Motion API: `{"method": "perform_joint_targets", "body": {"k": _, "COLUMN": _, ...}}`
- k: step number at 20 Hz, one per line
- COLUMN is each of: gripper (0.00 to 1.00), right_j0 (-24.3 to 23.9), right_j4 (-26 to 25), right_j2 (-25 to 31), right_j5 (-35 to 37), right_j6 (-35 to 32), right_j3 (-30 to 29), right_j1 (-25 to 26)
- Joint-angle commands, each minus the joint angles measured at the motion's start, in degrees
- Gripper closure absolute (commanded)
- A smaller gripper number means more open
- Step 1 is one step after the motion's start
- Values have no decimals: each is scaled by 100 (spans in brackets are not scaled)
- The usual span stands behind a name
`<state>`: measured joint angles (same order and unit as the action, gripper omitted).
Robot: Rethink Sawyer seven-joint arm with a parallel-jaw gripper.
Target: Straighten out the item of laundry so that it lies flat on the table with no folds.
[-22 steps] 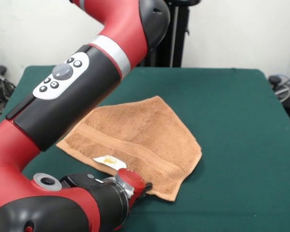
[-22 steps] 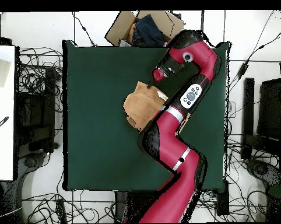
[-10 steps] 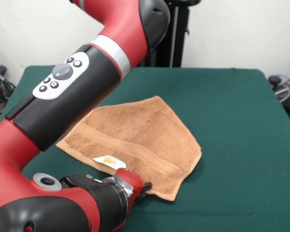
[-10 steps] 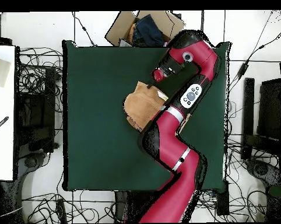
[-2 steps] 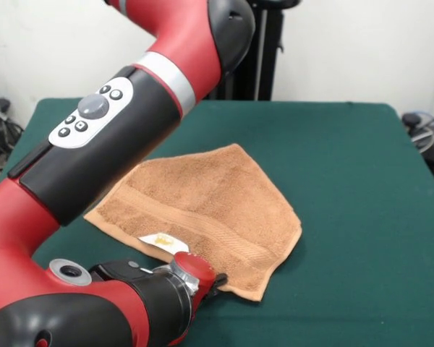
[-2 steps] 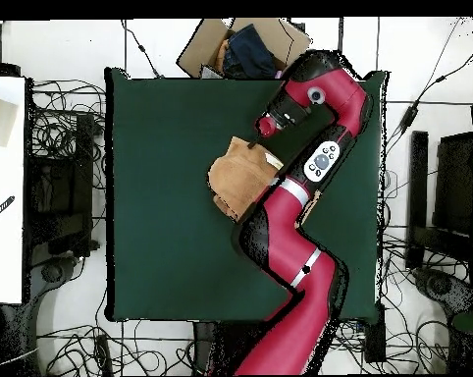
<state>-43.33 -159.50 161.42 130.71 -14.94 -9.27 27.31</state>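
Observation:
The item of laundry (image 5: 210,206) is an orange-tan towel lying partly folded into an uneven shape in the middle of the green table (image 5: 347,144). A woven band runs along its near side, and a white label with a yellow mark (image 5: 161,239) shows at the near edge. My gripper (image 5: 218,280) sits low at the towel's near edge, mostly hidden behind the red wrist cap. In the overhead view the towel (image 6: 236,179) lies left of the arm, which covers its right part, and the gripper (image 6: 264,127) is just beyond its far corner.
My arm's black and red forearm (image 5: 101,137) crosses over the towel's left side. In the overhead view an open cardboard box with dark cloth (image 6: 242,47) stands just past the table's (image 6: 162,245) top edge. A white surface (image 6: 5,187) lies at the left, with cables on the floor around.
The wrist end has stayed still at the towel's near edge. The towel has not moved.

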Motion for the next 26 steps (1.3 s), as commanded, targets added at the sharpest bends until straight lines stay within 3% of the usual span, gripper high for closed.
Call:
{"method": "perform_joint_targets", "body": {"k": 1, "gripper": 100, "right_j0": -33, "right_j4": -655, "right_j2": -332, "right_j5": -1568, "right_j6": 1282, "right_j3": 582, "right_j1": 154}}
{"method": "perform_joint_targets", "body": {"k": 9, "gripper": 100, "right_j0": 34, "right_j4": -661, "right_j2": -470, "right_j5": -1671, "right_j6": 974, "right_j3": 528, "right_j1": 52}}
{"method": "perform_joint_targets", "body": {"k": 26, "gripper": 100, "right_j0": 175, "right_j4": -411, "right_j2": -716, "right_j5": -1440, "right_j6": -354, "right_j3": 482, "right_j1": -200}}
